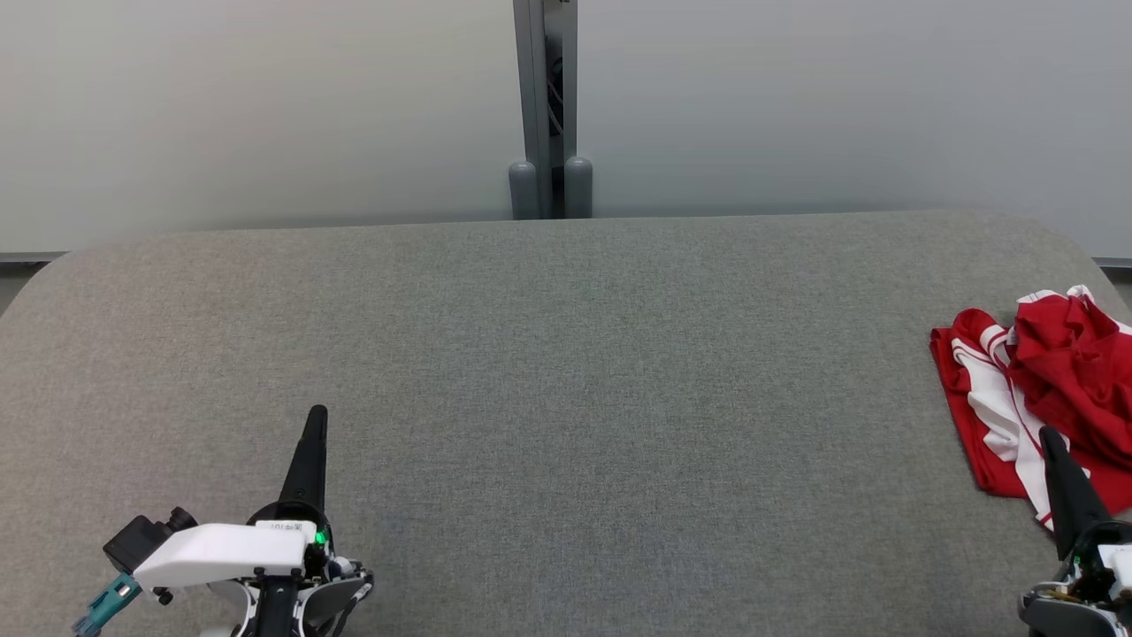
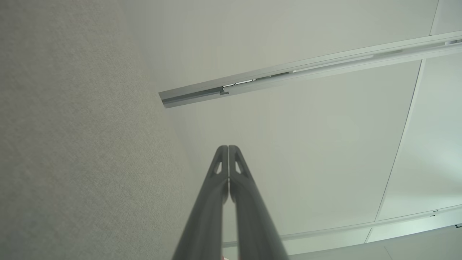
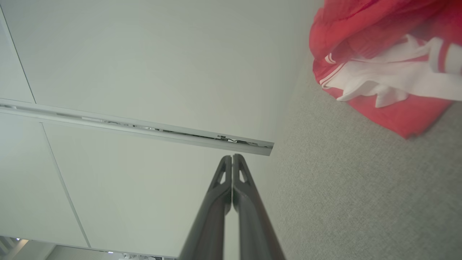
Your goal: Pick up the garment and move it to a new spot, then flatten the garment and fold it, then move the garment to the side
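Observation:
A crumpled red garment (image 1: pixel 1057 389) with white stripes lies bunched at the far right of the grey fabric surface (image 1: pixel 566 398). My right gripper (image 1: pixel 1049 433) is at the lower right, shut and empty, its tip overlapping the garment in the head view. The right wrist view has the shut right gripper (image 3: pixel 232 157) pointing at the pale wall, with the garment (image 3: pixel 389 68) off to the upper right. At the lower left my left gripper (image 1: pixel 317 412) is shut with nothing in it, far from the garment. Its tips (image 2: pixel 228 147) meet in the left wrist view.
A pale partition wall (image 1: pixel 265 106) with a grey vertical post (image 1: pixel 546 115) stands behind the surface. The surface's far corners are rounded, and the garment lies close to its right edge.

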Tool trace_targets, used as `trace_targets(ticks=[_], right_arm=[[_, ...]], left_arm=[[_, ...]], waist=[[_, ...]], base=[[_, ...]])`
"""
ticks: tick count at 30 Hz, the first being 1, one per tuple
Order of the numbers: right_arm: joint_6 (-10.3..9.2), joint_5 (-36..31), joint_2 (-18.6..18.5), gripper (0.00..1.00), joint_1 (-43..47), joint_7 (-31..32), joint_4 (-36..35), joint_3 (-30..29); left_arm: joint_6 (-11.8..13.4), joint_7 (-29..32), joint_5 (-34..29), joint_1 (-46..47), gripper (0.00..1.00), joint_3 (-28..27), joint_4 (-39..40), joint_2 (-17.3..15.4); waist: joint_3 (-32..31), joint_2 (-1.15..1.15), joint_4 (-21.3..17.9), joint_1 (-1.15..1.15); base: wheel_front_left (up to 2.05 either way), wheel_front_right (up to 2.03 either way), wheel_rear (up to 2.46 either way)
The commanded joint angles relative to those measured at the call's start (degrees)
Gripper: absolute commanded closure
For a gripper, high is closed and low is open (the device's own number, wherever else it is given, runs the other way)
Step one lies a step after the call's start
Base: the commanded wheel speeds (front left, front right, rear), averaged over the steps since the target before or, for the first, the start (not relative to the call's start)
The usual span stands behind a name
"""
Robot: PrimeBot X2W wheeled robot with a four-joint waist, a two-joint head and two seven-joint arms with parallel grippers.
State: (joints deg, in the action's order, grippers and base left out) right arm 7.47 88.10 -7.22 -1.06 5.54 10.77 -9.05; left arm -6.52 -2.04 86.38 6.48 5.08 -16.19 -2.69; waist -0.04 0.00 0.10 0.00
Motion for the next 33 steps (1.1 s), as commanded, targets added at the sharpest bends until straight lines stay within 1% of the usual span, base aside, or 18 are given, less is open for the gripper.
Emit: trace_targets(ticks=[1, 20, 33], right_arm=[[0.04, 1.3, -0.4, 1.0, -0.8, 0.4, -0.3, -0.5], [0.05, 9.8, -1.0, 1.0, -0.7, 2.7, -0.3, -2.0], [0.05, 9.8, -0.8, 1.0, -0.7, 2.7, -0.3, -2.1]], left_arm=[[-0.5, 0.3, 1.1, 1.6, 1.0, -0.2, 0.4, -0.3], [-1.2, 1.5, 7.6, 2.7, 1.0, -0.4, 0.5, -0.3], [-1.1, 1.5, 7.6, 2.3, 1.0, -0.4, 0.5, -0.3]], waist=[[0.0, 0.0, 0.0, 0.0], [0.0, 0.0, -0.1, 0.0], [0.0, 0.0, -0.1, 0.0]], base=[[0.0, 0.0, 0.0], [0.0, 0.0, 0.0], [0.0, 0.0, 0.0]])
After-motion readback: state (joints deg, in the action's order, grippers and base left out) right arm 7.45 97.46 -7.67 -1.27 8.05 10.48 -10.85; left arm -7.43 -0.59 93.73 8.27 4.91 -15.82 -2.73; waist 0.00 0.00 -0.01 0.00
